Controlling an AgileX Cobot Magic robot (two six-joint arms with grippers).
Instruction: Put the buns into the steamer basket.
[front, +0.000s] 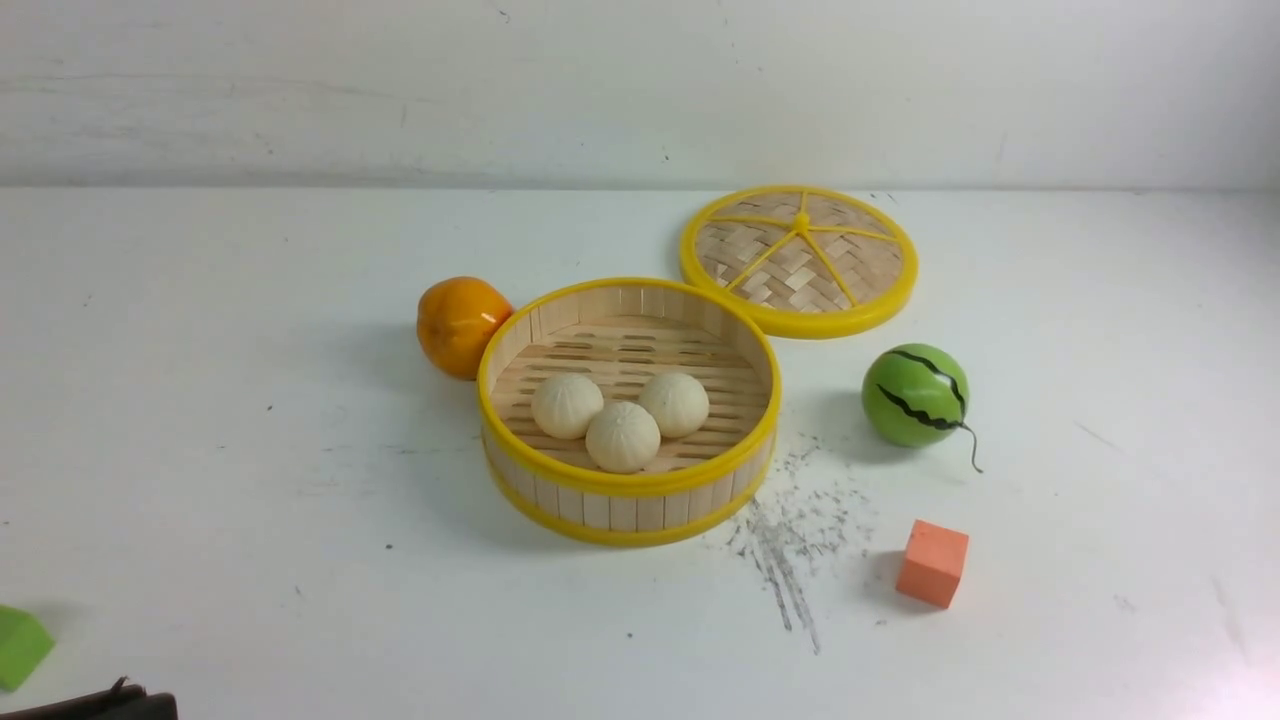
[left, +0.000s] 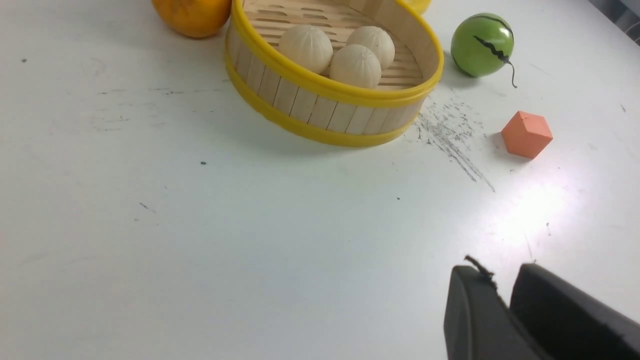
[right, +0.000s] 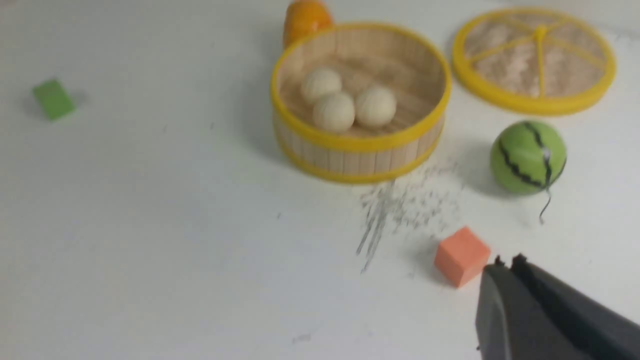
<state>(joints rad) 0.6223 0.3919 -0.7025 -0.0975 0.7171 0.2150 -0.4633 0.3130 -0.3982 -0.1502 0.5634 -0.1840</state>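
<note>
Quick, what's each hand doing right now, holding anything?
Left hand: nearly closed, a narrow gap left, holding nothing.
Right hand: closed, holding nothing.

From the front we look slightly down across the white table (front: 200, 450) toward the wall. Both wrist cameras sit low near the table's front, facing forward; all three share the steamer basket (front: 628, 500) and watermelon ball (front: 915, 395).

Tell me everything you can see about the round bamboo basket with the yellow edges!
The steamer basket is round and shallow, with a wall of pale upright wooden strips, yellow rims at top and bottom, and a slatted floor. It sits upright and uncovered on the white table. Three cream-white buns lie clustered inside, touching each other. The orange sits close against its far-left side; its woven lid lies flat at its far-right rim. No gripper touches it.
</note>
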